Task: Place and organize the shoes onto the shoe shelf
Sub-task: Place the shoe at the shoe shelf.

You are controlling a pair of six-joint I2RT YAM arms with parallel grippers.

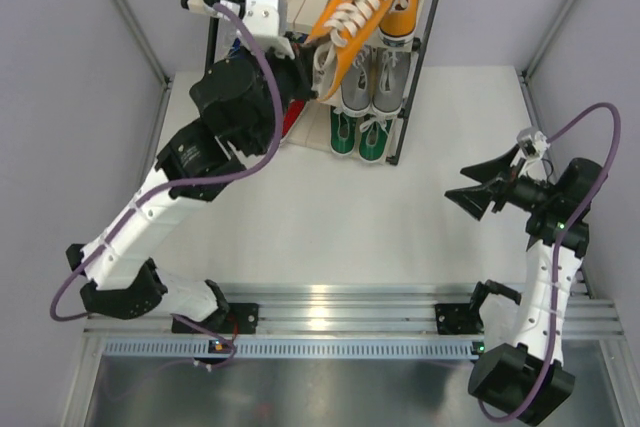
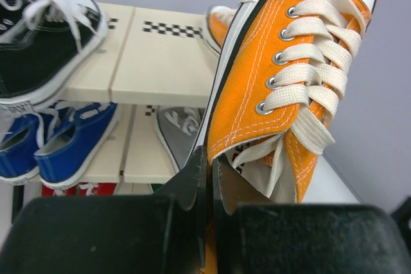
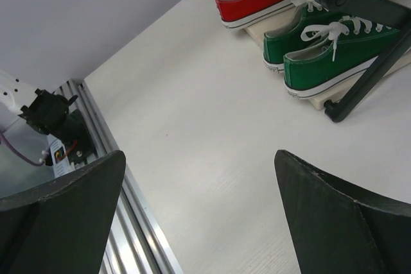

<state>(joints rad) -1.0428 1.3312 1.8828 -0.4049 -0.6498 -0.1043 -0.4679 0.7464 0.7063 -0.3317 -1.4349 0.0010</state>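
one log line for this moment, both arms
left gripper: shut on orange shoe | position: tilted over shoe shelf top tier, beside second orange shoe | right gripper: open, over table

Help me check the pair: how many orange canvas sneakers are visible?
2. One orange canvas sneaker is clamped, tilted, in the left tool; the other sits at the black-framed shelf's top-right end.

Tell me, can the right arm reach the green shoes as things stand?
Probably yes: the right end effector is open and empty, with only bare table between it and the green shoes.
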